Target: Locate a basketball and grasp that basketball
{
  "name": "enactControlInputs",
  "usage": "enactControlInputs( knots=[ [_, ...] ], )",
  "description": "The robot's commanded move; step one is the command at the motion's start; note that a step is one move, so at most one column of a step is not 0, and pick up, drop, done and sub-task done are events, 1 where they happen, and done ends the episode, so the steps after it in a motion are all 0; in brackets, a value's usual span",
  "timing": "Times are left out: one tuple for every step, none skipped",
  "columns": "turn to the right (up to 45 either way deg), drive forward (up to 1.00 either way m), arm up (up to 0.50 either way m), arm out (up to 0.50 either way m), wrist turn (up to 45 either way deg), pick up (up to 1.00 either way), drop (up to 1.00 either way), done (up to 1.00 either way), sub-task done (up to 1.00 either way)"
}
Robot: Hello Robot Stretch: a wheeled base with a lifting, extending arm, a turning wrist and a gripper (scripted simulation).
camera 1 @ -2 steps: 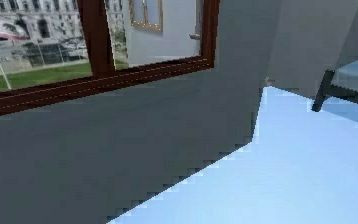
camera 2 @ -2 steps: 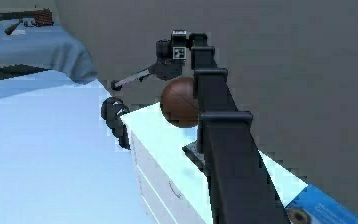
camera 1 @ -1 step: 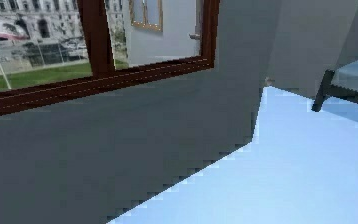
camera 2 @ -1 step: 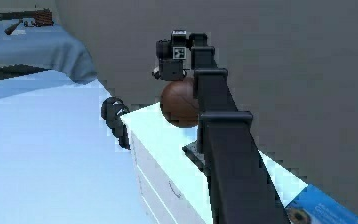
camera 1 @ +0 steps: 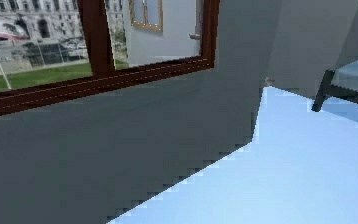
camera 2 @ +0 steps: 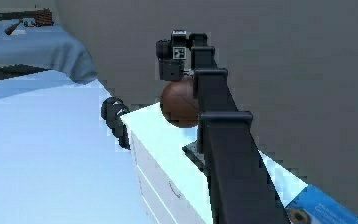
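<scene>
A brown-orange ball (camera 2: 175, 104), round like a basketball, rests on the far end of a white cabinet (camera 2: 162, 165) in the arm side view. The arm's dark bar (camera 2: 232, 160) rises from the bottom edge and hides the ball's right part. At the arm's far end stand the white marker squares with the gripper (camera 2: 169, 62) just above the ball. I cannot tell whether the gripper holds anything, nor whether it touches the ball.
A small dark lumpy shape (camera 2: 115, 118) sits at the cabinet's left edge. A bed with a blue cover (camera 2: 42, 50) stands at the upper left, and a bed's corner (camera 1: 349, 82) shows in the forward view. A window with a red-brown frame (camera 1: 97, 40) is set in the grey wall. Pale blue floor (camera 1: 287, 170) lies open.
</scene>
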Motion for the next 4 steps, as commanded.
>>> enactControlInputs(
  knots=[
    [0.0,0.0,-0.16,0.0,0.0,0.0,0.0,0.0,0.0],
    [0.0,0.0,0.0,0.0,0.0,1.0,0.0,0.0,0.0],
    [0.0,0.0,0.1,0.0,0.0,0.0,0.0,0.0,0.0],
    [0.0,0.0,0.0,0.0,0.0,0.0,0.0,1.0,0.0]
  ],
)
